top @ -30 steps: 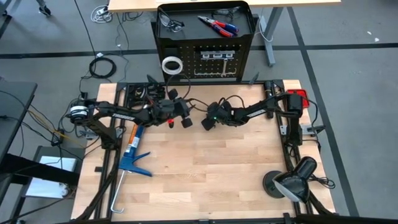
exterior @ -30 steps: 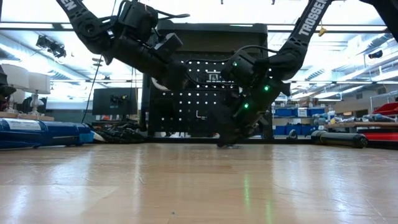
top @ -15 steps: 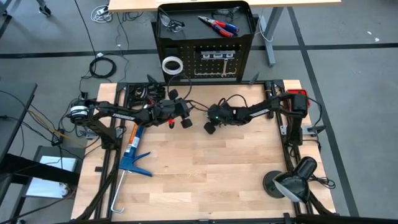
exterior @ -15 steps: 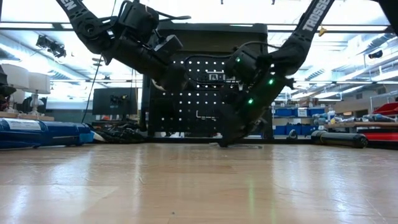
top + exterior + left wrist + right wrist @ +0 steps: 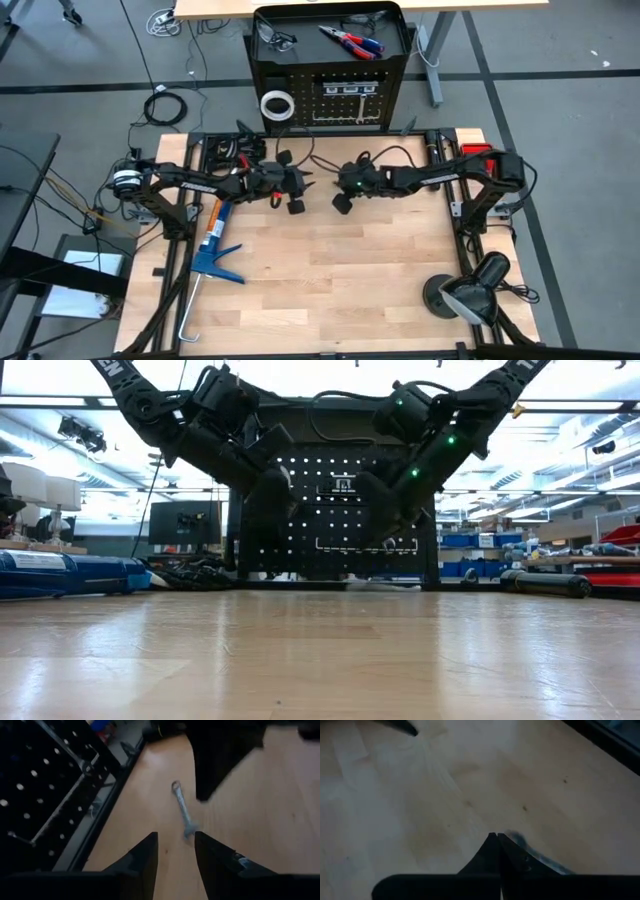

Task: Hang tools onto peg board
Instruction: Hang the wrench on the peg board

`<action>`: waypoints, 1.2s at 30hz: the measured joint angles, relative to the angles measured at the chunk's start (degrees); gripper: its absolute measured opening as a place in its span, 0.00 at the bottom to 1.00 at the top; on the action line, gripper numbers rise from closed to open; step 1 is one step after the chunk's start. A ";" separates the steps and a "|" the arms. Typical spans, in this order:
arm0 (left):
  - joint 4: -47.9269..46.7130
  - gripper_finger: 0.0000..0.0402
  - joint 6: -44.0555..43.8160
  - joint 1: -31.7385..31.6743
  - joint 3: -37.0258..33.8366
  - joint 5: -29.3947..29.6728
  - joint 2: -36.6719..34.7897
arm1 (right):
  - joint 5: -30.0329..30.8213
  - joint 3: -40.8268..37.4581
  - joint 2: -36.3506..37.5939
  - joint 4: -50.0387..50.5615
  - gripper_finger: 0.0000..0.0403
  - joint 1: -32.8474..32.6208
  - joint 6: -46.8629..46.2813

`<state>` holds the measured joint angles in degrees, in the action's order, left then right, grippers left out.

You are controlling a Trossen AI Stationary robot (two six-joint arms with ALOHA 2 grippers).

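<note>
high view: the right hand (image 5: 341, 203) sits near the middle of the tabletop (image 5: 330, 290), at about 12 o'clock from its centre, and it has pulled up and back from where it was a second ago, when it was pressed low toward the wood. its fingers have gone from apart to fully together, and the right wrist view shows the two tips (image 5: 496, 842) meeting with nothing between them, only bare wood and a dark smear beyond. so the closing looks like a missed pick, as far as i can judge.

the left hand (image 5: 294, 192) has shifted a little lower; it hangs just at 9 o'clock of the right one, fingers apart and empty. between and past its fingers (image 5: 146, 855), the left wrist view shows a silver wrench (image 5: 182, 808) lying flat on the tabletop, close to the foot of the peg board (image 5: 330, 95). the board stands at 12 o'clock beyond the tabletop edge, with red-and-blue pliers (image 5: 350, 40) and safety glasses (image 5: 275, 38) resting on its top tray.

for the task this means the wrench is not yet lifted, and another approach seems needed before anything can hang on a peg.
</note>
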<state>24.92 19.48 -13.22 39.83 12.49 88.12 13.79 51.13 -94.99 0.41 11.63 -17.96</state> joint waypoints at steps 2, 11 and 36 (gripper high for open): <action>-0.50 0.33 0.00 -0.25 0.00 0.17 0.00 | 0.11 0.05 0.54 1.40 0.03 0.23 -1.25; 0.15 0.33 -0.60 -0.67 0.00 -1.87 0.02 | 2.08 0.09 -2.63 6.14 0.31 2.58 4.88; 16.05 0.33 -10.31 -2.55 7.72 2.36 17.30 | 2.46 0.09 -2.28 16.31 0.03 14.43 3.87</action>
<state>40.97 9.18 -15.78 47.55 14.86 105.42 16.24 51.22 -97.27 16.72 26.06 -14.09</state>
